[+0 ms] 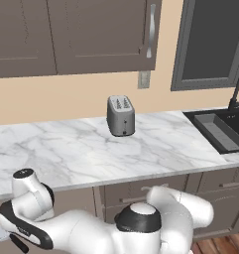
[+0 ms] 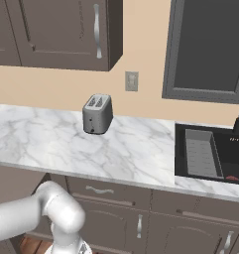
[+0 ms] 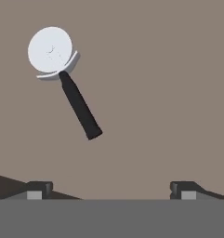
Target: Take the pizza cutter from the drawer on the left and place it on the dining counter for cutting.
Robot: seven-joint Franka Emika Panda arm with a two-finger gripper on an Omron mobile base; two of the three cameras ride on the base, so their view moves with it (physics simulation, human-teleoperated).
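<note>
Hand view: gripper jaws wide open, holding nothing. Pizza cutter lies flat on brown drawer floor, ahead of left fingertip, not touching, handle pointing toward jaws.

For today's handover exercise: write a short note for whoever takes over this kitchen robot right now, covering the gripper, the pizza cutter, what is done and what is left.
Gripper: open, holding nothing, looking down on the pizza cutter.
Pizza cutter: lies flat on the grey-brown drawer floor, wheel toward the hand view's upper left, black handle running to the lower right, apart from both fingertips.
Done: the cutter lies in plain sight of the hand.
Left: lower onto the handle, close, lift, carry it to the dining counter and set it down.
</note>
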